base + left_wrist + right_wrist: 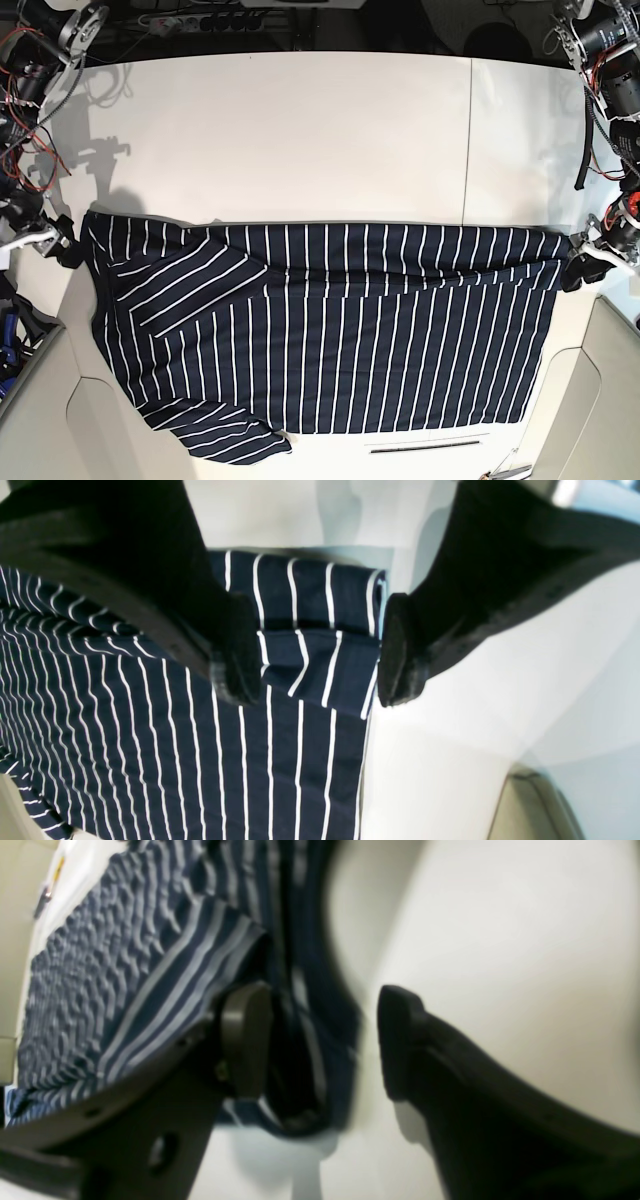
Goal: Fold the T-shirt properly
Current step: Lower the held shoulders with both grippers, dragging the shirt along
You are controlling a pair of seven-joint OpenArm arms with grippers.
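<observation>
Navy white-striped T-shirt spread flat across the white table, top edge folded over lengthwise. Left gripper at one end of that fold, jaws apart, cloth between them but not pinched. Right gripper at the opposite corner — also spread, gripping nothing. Best lifted straight up and away — no dragging the fresh fold.

My left gripper hangs with jaws spread over the T-shirt's corner, gripping nothing. My right gripper stands parted at the T-shirt's opposite corner.
</observation>
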